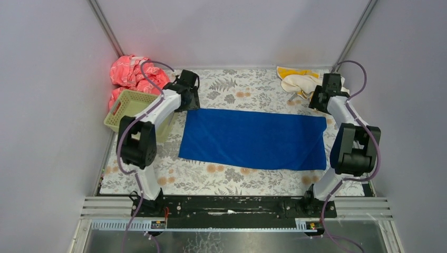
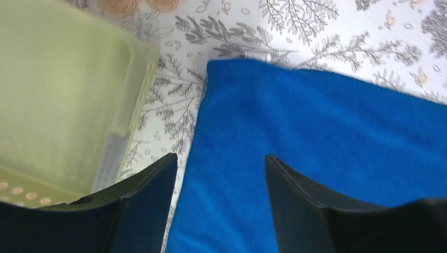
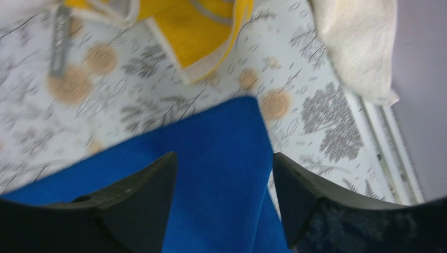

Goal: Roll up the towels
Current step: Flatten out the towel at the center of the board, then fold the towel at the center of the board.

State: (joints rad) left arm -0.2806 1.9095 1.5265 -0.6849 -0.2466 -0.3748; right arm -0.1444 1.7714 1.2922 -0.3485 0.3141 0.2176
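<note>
Left hand point(image 2: 220, 158): fingers spread apart, gripping nothing; it hangs over the far left corner of the blue towel point(image 1: 253, 138). The tips do not touch the cloth.
Right hand point(image 3: 224, 156): fingers likewise spread apart and empty; it hangs over the far right corner of the same towel, not in contact with the cloth.
Blue towel: one item, royal blue, spread flat and unrolled. Its long side runs from under one hand across to under the other, and its near edge lies back toward the arm bases.
Label point(image 2: 258, 55): small white tag on the towel's far edge, just ahead of the left hand.
Cream towel point(image 1: 301, 83): one item, crumpled, just beyond the right hand and apart from the blue towel.
Yellow towel point(image 3: 205, 31): one item, bunched beyond the right hand toward its inner side. It lies partly under the cream towel, with a strip of surface between it and the blue corner.
Basket point(image 2: 63, 105): pale green plastic with perforated walls, just beside the left hand on its outer side, close to the blue towel's short edge but apart from it.
Pink-red cloth point(image 1: 129, 71): patterned and bunched, beyond the basket and outward of the left hand, against the wall.
Surface point(image 1: 237, 176): white covering with a grey leaf and orange flower print, carrying all of the above.
</note>
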